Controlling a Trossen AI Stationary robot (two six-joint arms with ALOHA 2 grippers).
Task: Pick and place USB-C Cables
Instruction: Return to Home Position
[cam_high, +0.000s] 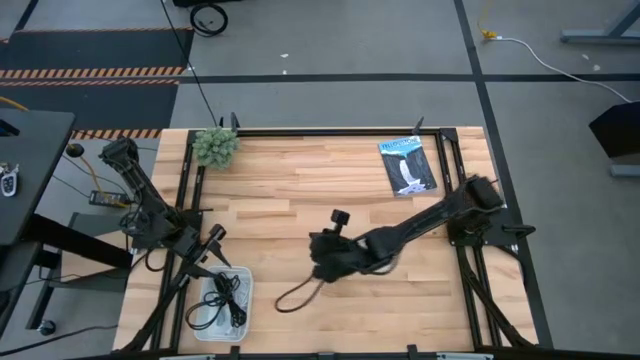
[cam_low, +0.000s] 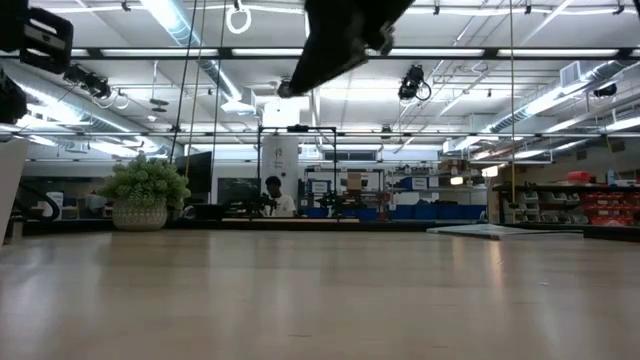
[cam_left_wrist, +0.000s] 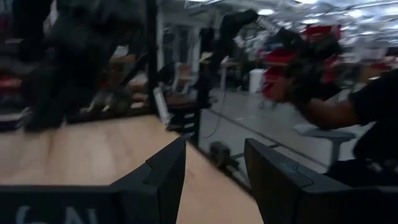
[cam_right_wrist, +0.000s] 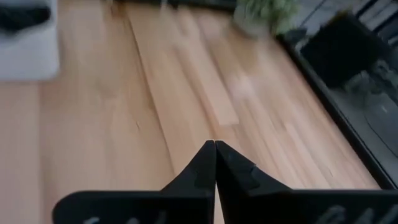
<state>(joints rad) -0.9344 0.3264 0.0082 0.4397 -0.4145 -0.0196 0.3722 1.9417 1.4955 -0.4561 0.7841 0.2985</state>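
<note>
In the high view my right gripper (cam_high: 320, 268) hovers over the table's near middle. Its fingers (cam_right_wrist: 214, 149) are shut, and the arm's own black wiring trails in a loop toward the near edge. A pale tray (cam_high: 247, 290) at the near left holds a black coiled cable (cam_high: 230, 298) and a white one (cam_high: 205, 314). My left gripper (cam_high: 213, 238) is open, just beyond the tray on its far side, touching nothing; its fingers stand apart in the left wrist view (cam_left_wrist: 214, 180). The pale blue-grey cable is out of view. My right gripper is shut on nothing. The right wrist view shows no cable between the fingers. The loop trails toward the near edge; hanging or lying, I cannot tell.
A blue-and-white flat packet (cam_high: 408, 165) lies at the far right. A small potted plant (cam_high: 215, 147) stands at the far left corner. Bare wood (cam_high: 300, 190) lies between them. Black frame rails run along both sides. A person (cam_low: 272, 195) is in the room behind.
</note>
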